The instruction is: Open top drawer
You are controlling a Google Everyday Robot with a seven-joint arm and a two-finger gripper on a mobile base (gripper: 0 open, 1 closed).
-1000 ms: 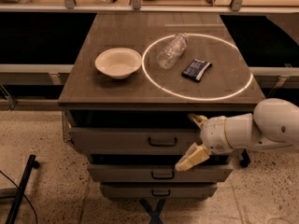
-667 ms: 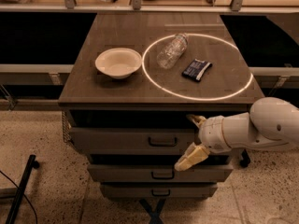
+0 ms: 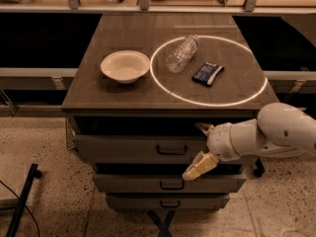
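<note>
Every place is read off the bail handle point(image 3: 172, 149) at the centre of the top drawer point(image 3: 123, 148).

- Far left of the handle and lower, I see a black pole point(image 3: 22, 201) slanting on the speckled floor.
- Up and left of the handle, a cream bowl point(image 3: 125, 66) sits upright on the worktop point(image 3: 89, 93), just outside a bright ring of light point(image 3: 197, 103).
- The top drawer is the widest front, directly under the worktop, with a dark gap above it. The handle hangs at its middle, untouched.
- Below the handle are two narrower fronts, the middle drawer point(image 3: 133, 183) and then the bottom drawer point(image 3: 133, 201), each with its own small handle.
- Straight above the handle, on the worktop, a clear plastic bottle point(image 3: 181, 53) lies on its side inside the ring.
- Just right of the handle, my gripper point(image 3: 193, 151) hangs in front of the top drawer. Its fingers point(image 3: 200, 166) are spread apart and hold nothing. One tip is above handle height near the drawer's top edge. The other is lower, toward the middle drawer. I cannot tell if either tip touches the front.
- Up and right of the handle, a dark snack packet point(image 3: 208, 73) lies flat inside the ring.
- Further right of the handle, the white arm point(image 3: 281, 130) comes in from the right edge.
</note>
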